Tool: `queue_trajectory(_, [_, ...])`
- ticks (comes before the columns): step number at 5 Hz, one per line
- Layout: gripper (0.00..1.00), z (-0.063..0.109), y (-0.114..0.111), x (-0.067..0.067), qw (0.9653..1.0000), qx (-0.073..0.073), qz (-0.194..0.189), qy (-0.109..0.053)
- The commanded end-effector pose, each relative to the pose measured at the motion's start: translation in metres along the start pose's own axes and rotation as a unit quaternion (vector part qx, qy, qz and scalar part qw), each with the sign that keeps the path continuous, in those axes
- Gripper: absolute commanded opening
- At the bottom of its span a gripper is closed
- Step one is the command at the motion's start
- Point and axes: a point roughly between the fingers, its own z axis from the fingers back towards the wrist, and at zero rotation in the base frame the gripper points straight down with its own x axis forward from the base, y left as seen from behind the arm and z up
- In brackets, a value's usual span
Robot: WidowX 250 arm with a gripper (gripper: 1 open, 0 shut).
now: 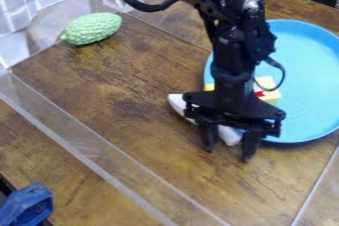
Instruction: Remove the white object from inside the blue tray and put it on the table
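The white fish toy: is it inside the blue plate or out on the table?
Out: the white fish toy lies on the table beside the blue plate's rim.

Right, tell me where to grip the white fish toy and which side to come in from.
Grip the white fish toy across its narrow midsection, coming straight down from above. It lies flat and elongated on the table beside the blue tray, so its slim sides suit the gripper, already pointing down over it.

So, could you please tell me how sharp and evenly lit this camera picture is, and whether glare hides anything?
Camera view: low resolution and soft throughout; the pincer and white object show no fine detail. Pale reflections streak the clear acrylic panel in front. Lighting is fairly even, the blue tray bright, the table dark.
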Motion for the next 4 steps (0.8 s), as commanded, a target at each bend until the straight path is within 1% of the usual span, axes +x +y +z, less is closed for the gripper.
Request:
queue_trajectory(1, [0.0, 0.012, 0.0, 0.013, 0.9997, -0.004, -0.007, -0.023])
queue_trajectory(3, [0.0, 0.026, 0.001, 0.012, 0.9995, 0.009, -0.019, -0.023])
queue_trajectory(4, [0.0, 0.033, 0.001, 0.011, 0.9994, 0.013, -0.025, -0.023])
